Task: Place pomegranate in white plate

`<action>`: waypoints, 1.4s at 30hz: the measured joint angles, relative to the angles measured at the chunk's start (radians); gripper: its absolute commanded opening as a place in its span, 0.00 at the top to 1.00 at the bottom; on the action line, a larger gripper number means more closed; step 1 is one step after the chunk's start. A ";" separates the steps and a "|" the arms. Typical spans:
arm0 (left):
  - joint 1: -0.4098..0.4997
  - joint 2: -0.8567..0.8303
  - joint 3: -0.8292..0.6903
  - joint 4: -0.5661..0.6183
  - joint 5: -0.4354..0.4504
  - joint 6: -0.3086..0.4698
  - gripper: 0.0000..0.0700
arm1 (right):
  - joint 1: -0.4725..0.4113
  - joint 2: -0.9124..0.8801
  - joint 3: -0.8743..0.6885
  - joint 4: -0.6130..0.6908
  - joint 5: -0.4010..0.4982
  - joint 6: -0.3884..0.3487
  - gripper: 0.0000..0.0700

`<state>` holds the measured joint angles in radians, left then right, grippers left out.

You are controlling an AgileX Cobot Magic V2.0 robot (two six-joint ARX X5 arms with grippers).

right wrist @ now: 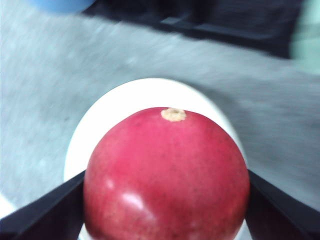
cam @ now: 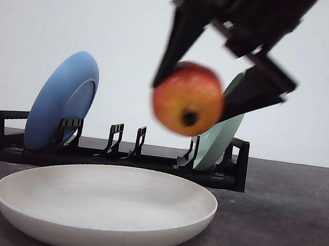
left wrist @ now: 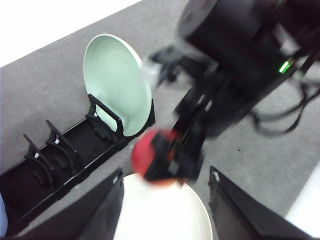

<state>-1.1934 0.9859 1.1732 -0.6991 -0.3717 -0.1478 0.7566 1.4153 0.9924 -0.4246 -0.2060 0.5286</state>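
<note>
The pomegranate (cam: 188, 99) hangs in the air, red-orange with its dark crown facing the front camera. My right gripper (cam: 190, 99) is shut on it, one black finger on each side. The fruit is above the far right part of the white plate (cam: 83, 197), which lies on the dark table at the front. In the right wrist view the pomegranate (right wrist: 166, 175) sits between the fingers with the plate's rim (right wrist: 135, 95) under it. In the left wrist view my left gripper (left wrist: 165, 172) is open, nothing between its fingers, looking at the pomegranate (left wrist: 145, 152) over the white plate (left wrist: 165, 217).
A black dish rack (cam: 118, 159) stands behind the white plate. A blue plate (cam: 62, 101) leans in its left end and a pale green plate (cam: 219, 139) in its right end, just behind the held fruit. The green plate (left wrist: 117, 82) stands upright in the rack (left wrist: 65, 155).
</note>
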 measured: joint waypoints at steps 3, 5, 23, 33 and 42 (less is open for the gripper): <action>0.000 0.000 0.000 0.000 0.000 0.000 0.55 | 0.039 0.067 0.000 0.047 -0.003 -0.002 0.42; 0.000 0.000 0.000 0.000 0.000 0.000 0.55 | 0.061 0.111 0.000 0.071 -0.003 -0.005 0.42; 0.000 0.000 0.000 0.000 0.000 -0.002 0.55 | 0.123 0.244 0.000 0.099 -0.001 -0.027 0.20; 0.000 0.000 0.000 0.000 0.000 -0.002 0.55 | 0.125 0.242 0.009 0.084 -0.004 -0.034 0.09; 0.000 0.000 0.000 -0.001 0.000 -0.002 0.55 | 0.124 0.200 0.122 -0.075 0.027 -0.096 0.04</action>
<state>-1.1934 0.9859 1.1732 -0.6998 -0.3717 -0.1494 0.8806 1.6151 1.1145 -0.4996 -0.1787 0.4323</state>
